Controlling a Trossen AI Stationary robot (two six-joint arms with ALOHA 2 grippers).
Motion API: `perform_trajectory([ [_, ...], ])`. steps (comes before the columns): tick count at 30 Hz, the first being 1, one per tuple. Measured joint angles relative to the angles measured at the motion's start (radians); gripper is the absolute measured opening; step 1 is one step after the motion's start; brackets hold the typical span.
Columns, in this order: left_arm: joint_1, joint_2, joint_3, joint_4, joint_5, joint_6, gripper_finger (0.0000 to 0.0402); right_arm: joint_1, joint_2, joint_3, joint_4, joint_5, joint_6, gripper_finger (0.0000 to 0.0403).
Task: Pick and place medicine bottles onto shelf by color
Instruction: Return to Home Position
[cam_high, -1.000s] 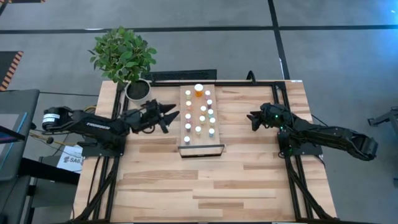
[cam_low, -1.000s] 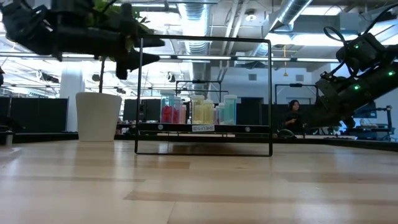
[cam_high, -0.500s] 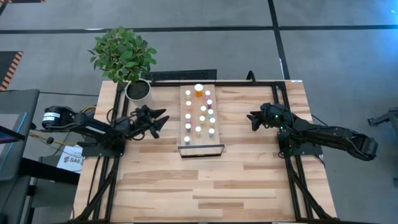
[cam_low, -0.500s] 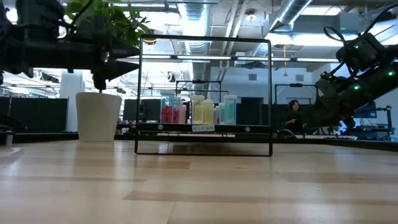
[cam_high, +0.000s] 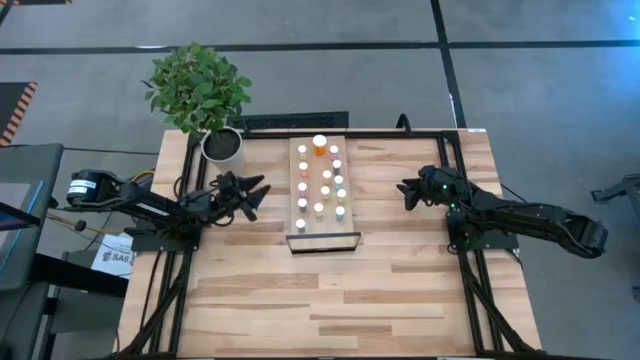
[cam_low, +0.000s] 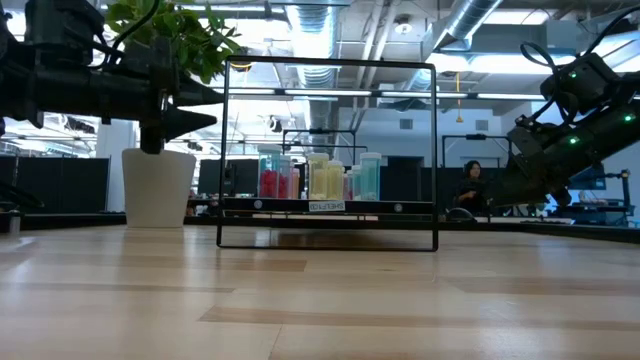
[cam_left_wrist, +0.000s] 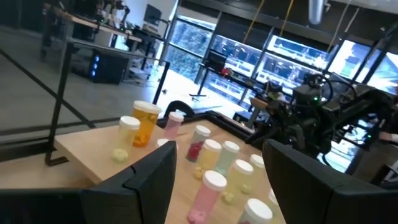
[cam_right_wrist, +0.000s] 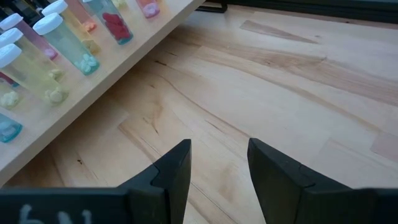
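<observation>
High view, left gripper (cam_high: 254, 193): it had drawn back from the shelf's left edge over the last second. It hung well clear of the shelf, over the table's left side, with its fingers spread and nothing between them.
Medicine bottles (cam_high: 320, 183): all stood upright in rows on the shelf (cam_high: 326, 226), unmoved while the arm withdrew. The big orange bottle (cam_high: 319, 146) stood at the far end. None was left on the bare tabletop (cam_high: 330, 290).
Colour order: in the low view, pink, yellow and teal bodies stood side by side in groups.
Right gripper (cam_high: 404, 192): it was parked right of the shelf and apart from it, just as a second before, with its fingers parted and empty.
Meaning for the task: the placing looked finished. Probably only the left arm's retreat to rest remained.
Writing: a small white label (cam_low: 327, 206) sat on the shelf's front rail, too small to read. A printed sheet (cam_high: 113, 258) by the table's left frame was partly hidden and could not be read. The white marks on the right gripper's body were cut off.
</observation>
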Motion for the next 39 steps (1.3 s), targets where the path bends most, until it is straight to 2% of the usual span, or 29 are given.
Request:
perform_trajectory([
  [9,0.0,0.0,-0.002,-0.001,-0.081,-0.007,0.0228,0.0,0.0,0.0,0.0,0.0,0.0,0.0179],
  [19,0.0,-0.007,-0.003,-0.04,-0.065,-0.007,0.0228,0.0,0.0,0.0,0.0,0.0,0.0,0.0179],
  [29,0.0,-0.357,-0.002,-0.541,0.077,-0.05,0.0227,0.0,0.0,0.0,0.0,0.0,0.0,0.0179],
  [39,0.0,-0.711,-0.001,-0.937,0.08,-0.114,0.0227,0.0,0.0,0.0,0.0,0.0,0.0,0.0179],
])
